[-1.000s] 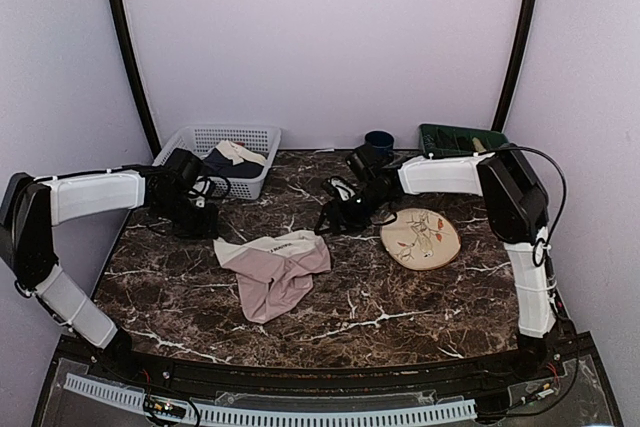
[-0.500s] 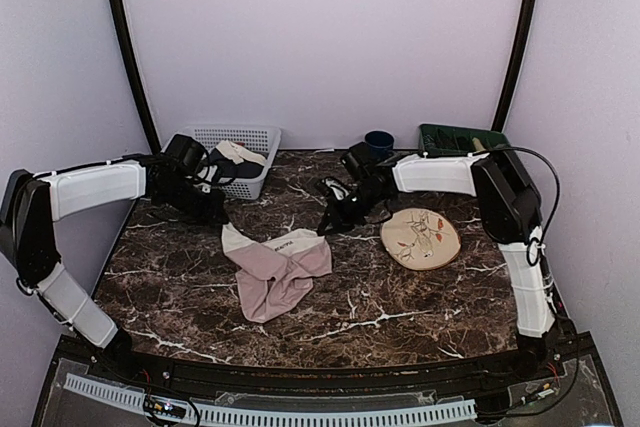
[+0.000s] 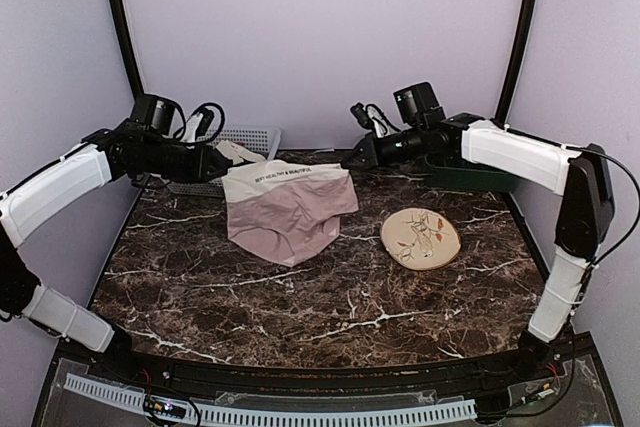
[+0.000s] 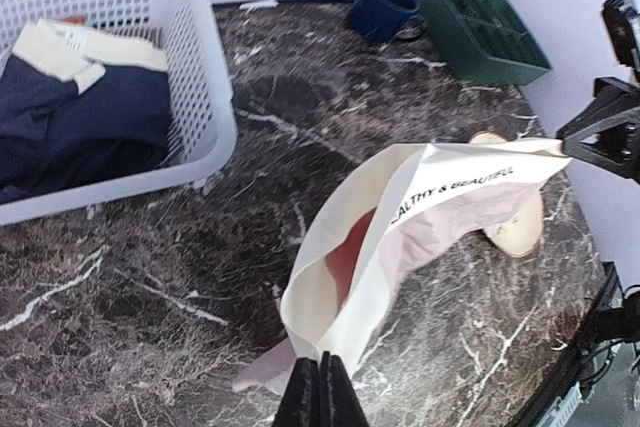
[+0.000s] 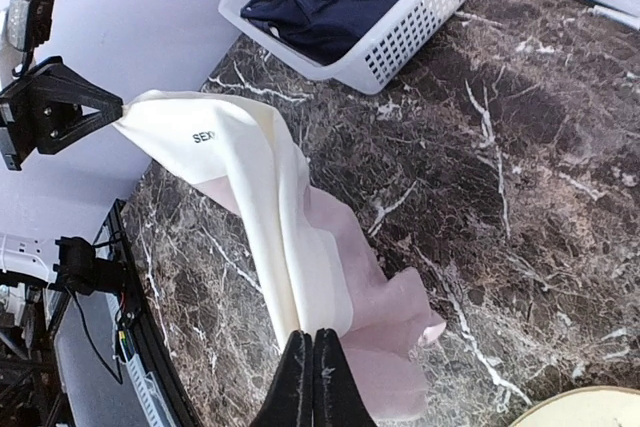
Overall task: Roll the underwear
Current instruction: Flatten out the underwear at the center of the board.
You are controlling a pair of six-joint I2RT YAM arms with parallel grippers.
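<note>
The near part of the table is bare marble, and the round plate lies to the right of the middle, apart from the cloth. Behind it the underwear hangs spread between the two arms. Its pink body falls toward the near edge, and the lowest part seems to reach the marble, though contact is not certain.

The cream waistband is on top, and its long axis runs from left to right, stretched nearly straight. The left gripper is closed tight on the left end of the band and the right gripper is closed tight on the right end. Both stand at about the same height, so neither arm is nearer to the garment.

The next move probably depends on this line: the band should come down flat and square to the arms before rolling. Farther back is the basket with a navy garment.
</note>
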